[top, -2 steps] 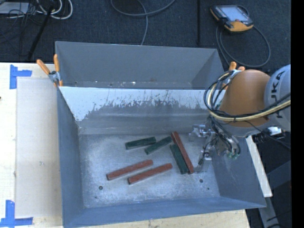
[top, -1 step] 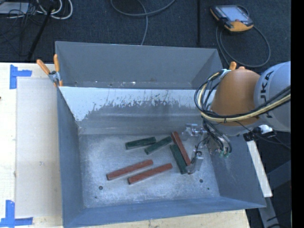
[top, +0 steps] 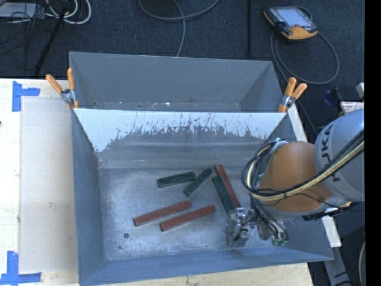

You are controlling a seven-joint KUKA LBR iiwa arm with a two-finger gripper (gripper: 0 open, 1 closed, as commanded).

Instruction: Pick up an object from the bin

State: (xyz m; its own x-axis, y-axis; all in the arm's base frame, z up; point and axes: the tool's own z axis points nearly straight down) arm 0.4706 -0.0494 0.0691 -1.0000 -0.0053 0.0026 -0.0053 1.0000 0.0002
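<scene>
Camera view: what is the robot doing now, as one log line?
gripper | down in grey metal bin, view's lower right | nearest: long dark green flat bar | grasp: none seen

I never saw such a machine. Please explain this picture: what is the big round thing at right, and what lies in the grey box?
One camera looks down on a grey metal bin. The round orange-brown cover is part of a robot arm reaching in from the right. Its jaws hang low at the bin's front right, by the near end of a dark green bar. On the floor lie three dark green bars and three reddish-brown bars. None is visibly held.
</scene>
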